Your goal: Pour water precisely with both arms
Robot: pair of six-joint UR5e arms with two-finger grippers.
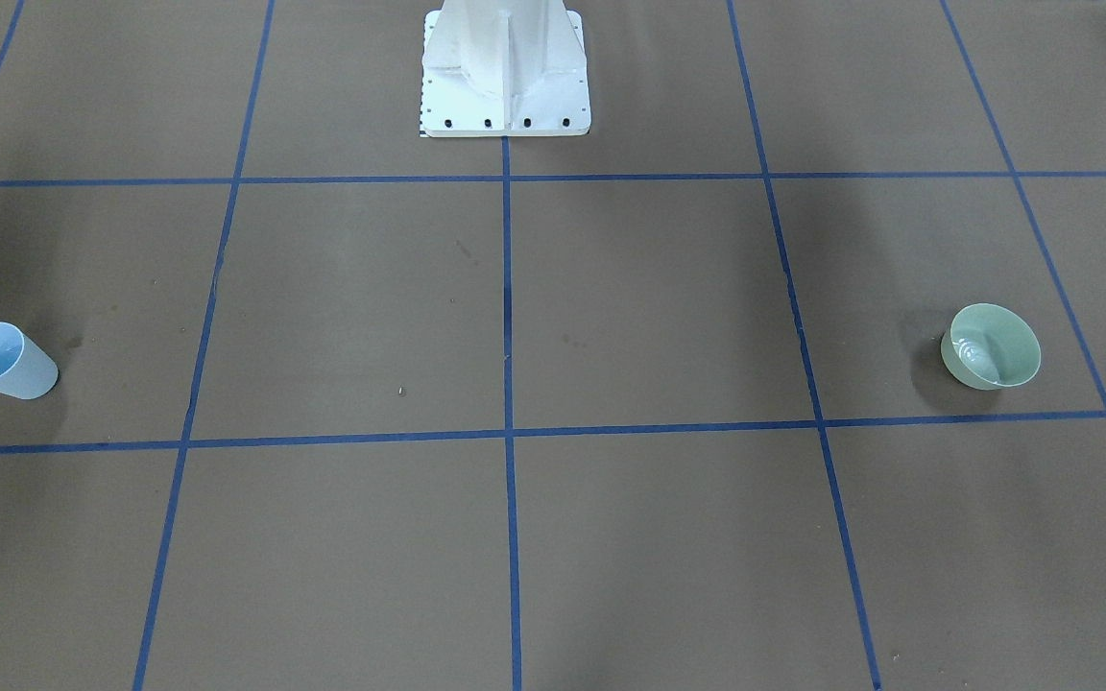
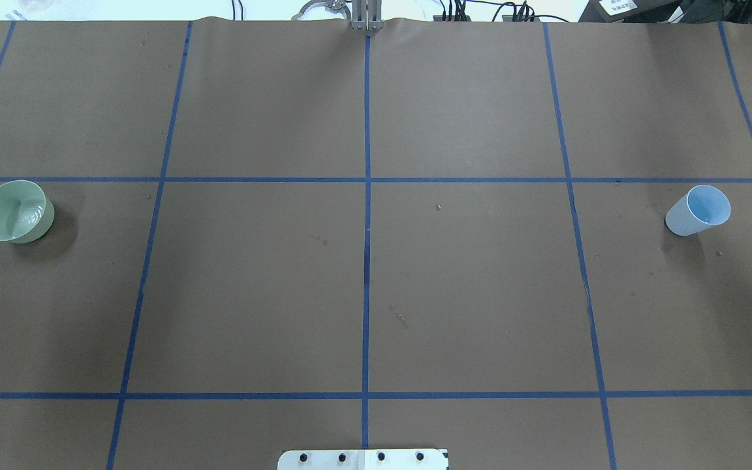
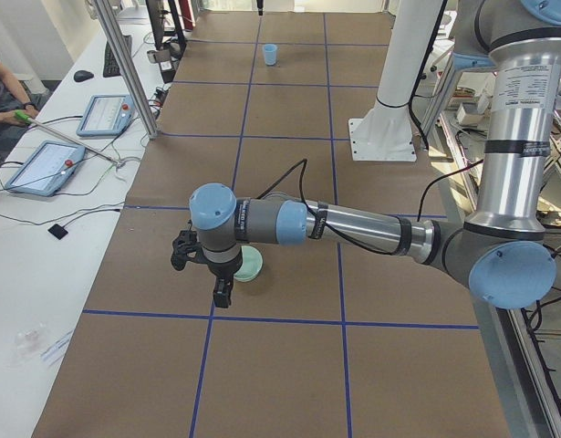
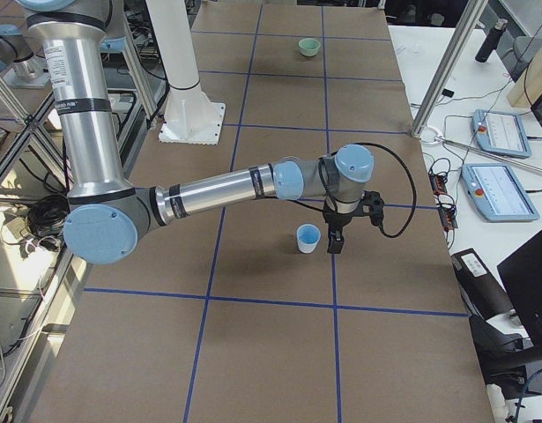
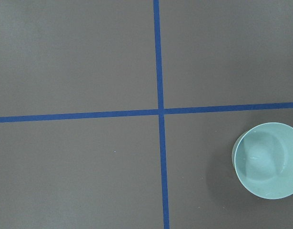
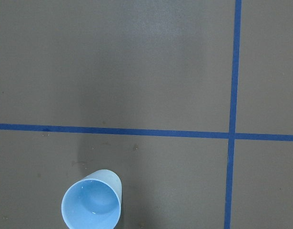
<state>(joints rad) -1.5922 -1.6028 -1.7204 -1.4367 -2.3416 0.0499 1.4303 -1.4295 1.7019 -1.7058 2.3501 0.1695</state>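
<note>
A pale green bowl (image 1: 991, 345) (image 2: 15, 211) stands on the table's left side and holds the water (image 1: 973, 351), seen as faint ripples. A light blue cup (image 1: 4, 361) (image 2: 699, 210) stands upright far to the right. My left arm (image 3: 353, 224) reaches out, and its gripper (image 3: 223, 294) hangs high above the table near the bowl (image 3: 251, 265). On the other side my right arm (image 4: 218, 189) holds its gripper (image 4: 334, 242) high up too, near the cup (image 4: 308, 238). Both grippers show only in the side views, so I cannot tell whether they are open or shut. The wrist views look down on the bowl (image 5: 266, 160) and the cup (image 6: 91, 200).
The white pedestal (image 1: 505, 77) stands at the robot's edge of the brown, blue-taped table (image 2: 363, 261). Side benches carry tablets (image 3: 43, 164) (image 4: 495, 132) and cables, with metal posts (image 3: 125, 64) at the table's far edge. A person's arm (image 3: 2, 96) rests on one bench.
</note>
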